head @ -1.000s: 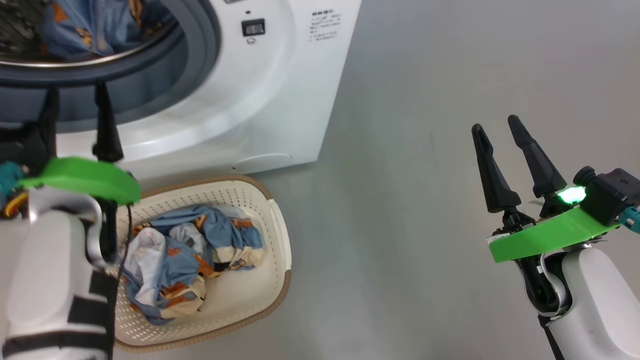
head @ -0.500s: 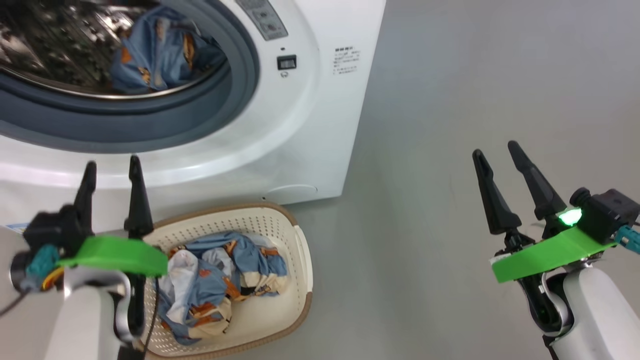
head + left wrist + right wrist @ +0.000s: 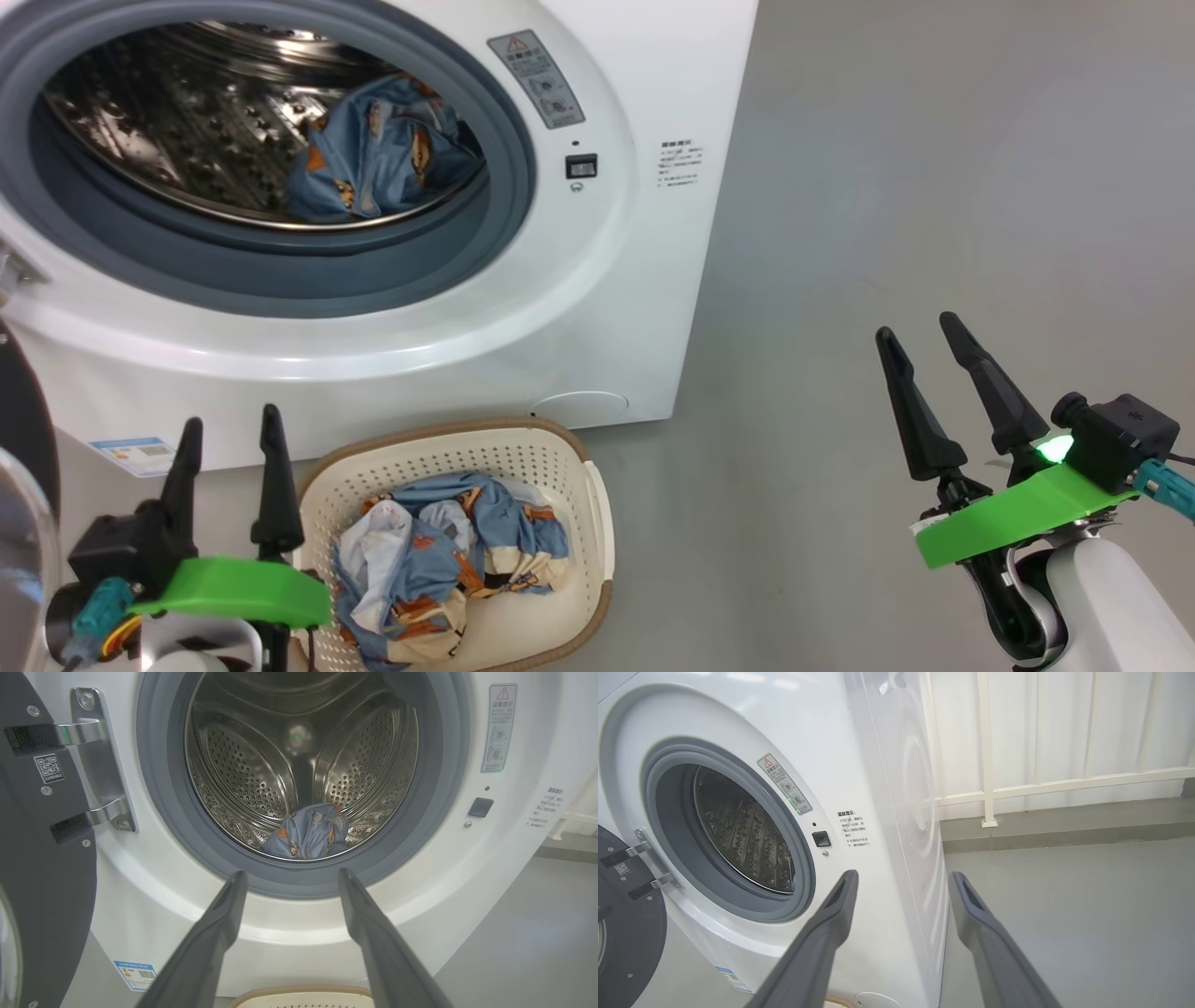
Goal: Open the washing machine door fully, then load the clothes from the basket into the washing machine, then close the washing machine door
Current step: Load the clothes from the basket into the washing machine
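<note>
At left edge the door [image 3: 21, 425] is standing open; the left hand [image 3: 231, 420], lower left, is hanging open and empty, just back from the drum [image 3: 187, 121], where one garment [image 3: 383, 159] is lying; more clothes [image 3: 448, 551] are waiting in the basket [image 3: 597, 523]; the right hand [image 3: 917, 329], lower right, is idling open, empty

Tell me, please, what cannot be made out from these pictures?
- washing machine door: left wrist view, cut off by the left edge; its window barely shows.
- basket: head view, near corner hidden behind the left claw and cut by the bottom edge.
- clothes in the basket: head view, bunched, so their count is unclear.
- Warning label: head view, print too small to read.
</note>
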### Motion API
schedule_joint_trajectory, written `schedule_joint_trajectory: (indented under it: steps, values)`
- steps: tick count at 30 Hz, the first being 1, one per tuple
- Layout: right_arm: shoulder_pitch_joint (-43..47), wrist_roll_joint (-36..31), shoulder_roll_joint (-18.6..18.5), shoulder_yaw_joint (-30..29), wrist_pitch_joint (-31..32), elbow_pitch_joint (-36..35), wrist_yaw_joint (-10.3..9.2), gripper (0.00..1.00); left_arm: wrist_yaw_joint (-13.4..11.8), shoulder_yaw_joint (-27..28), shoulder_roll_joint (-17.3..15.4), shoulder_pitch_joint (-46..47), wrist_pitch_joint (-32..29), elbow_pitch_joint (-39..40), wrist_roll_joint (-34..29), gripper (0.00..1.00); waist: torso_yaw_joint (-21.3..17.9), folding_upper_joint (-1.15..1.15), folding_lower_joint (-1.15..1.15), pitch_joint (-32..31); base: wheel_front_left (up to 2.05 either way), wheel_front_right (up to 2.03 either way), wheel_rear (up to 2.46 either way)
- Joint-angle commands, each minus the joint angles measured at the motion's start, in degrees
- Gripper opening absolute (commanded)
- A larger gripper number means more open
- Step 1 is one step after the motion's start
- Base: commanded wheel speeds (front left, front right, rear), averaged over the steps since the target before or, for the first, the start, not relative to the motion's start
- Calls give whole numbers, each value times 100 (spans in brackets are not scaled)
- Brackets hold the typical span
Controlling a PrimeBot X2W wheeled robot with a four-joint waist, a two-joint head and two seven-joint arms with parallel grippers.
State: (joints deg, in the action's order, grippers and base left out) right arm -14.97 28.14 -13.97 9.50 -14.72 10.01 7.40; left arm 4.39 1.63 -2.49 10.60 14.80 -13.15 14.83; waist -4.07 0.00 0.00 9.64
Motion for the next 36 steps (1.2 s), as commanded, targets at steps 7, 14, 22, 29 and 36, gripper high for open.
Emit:
schedule_joint_trajectory:
  steps: [7,14,22,29,36]
  values:
    - [218,10,-91,166,-28,-220,9,100,-101,-7,-51,-223,19,315,119,100,201,0,0,-175,0,0,0]
    - [241,11,-122,155,-28,-208,9,100,-194,-91,-44,-351,19,448,191,100,286,0,0,-233,0,0,0]
    - [238,11,-152,159,-28,-204,9,100,-253,-137,-41,-388,19,530,277,100,320,0,0,-214,0,0,0]
    - [207,19,-171,170,-28,-191,9,100,-296,-181,-40,-382,19,550,337,100,307,0,0,-181,0,0,0]
    - [208,29,-178,184,-28,-185,9,100,-310,-216,-40,-364,19,516,374,100,301,0,0,-172,0,0,0]
